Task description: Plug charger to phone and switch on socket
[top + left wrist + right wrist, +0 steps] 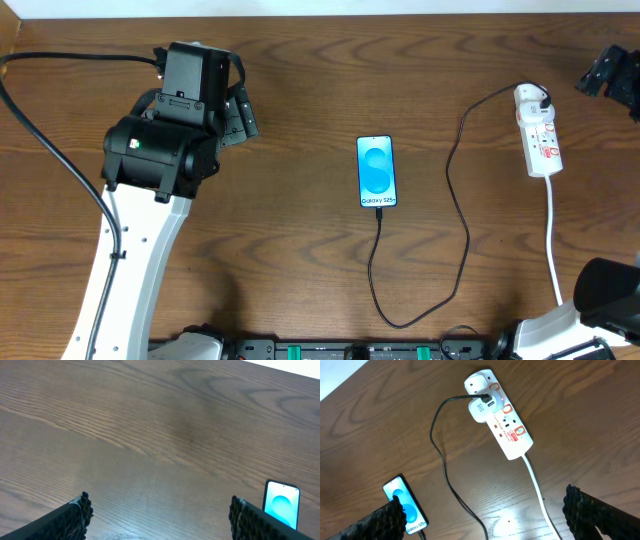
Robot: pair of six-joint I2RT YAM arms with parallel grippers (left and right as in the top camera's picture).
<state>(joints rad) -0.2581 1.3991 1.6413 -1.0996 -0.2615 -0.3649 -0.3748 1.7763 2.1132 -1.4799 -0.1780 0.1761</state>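
The phone lies flat mid-table with its blue screen up. It also shows in the left wrist view and the right wrist view. The thin black charger cable runs from the phone's bottom edge, loops toward the front edge, then goes up to the white socket strip. In the right wrist view the cable ends at a white adapter seated in the socket. My left gripper is open and empty, left of the phone. My right gripper is open and empty, above the table near the socket.
The socket's white cord runs down toward the front right edge. The left arm's body stands over the left part of the table. The right gripper is at the far right edge. The table is brown wood.
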